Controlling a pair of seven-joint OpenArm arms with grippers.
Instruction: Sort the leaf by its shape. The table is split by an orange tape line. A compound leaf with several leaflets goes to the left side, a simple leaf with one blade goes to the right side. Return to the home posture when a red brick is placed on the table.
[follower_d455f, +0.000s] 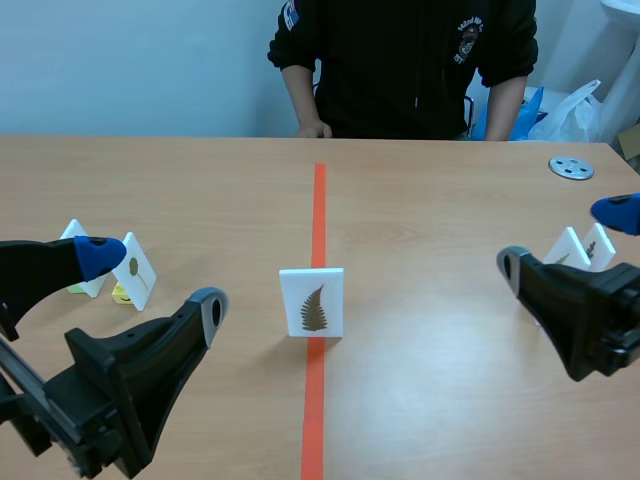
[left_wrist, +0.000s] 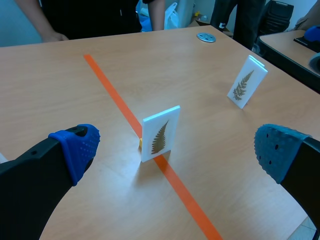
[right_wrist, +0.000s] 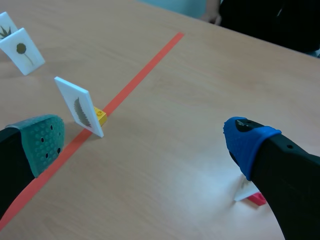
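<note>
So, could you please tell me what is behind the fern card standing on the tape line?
Behind the fern card, a small yellow block sits against its base. The card hides how the two join.

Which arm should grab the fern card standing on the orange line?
Left. The fern card stands straight ahead of the open left tool, nearer than to the right tool. Its leaf has many leaflets, so it goes to the left side anyway.
</note>
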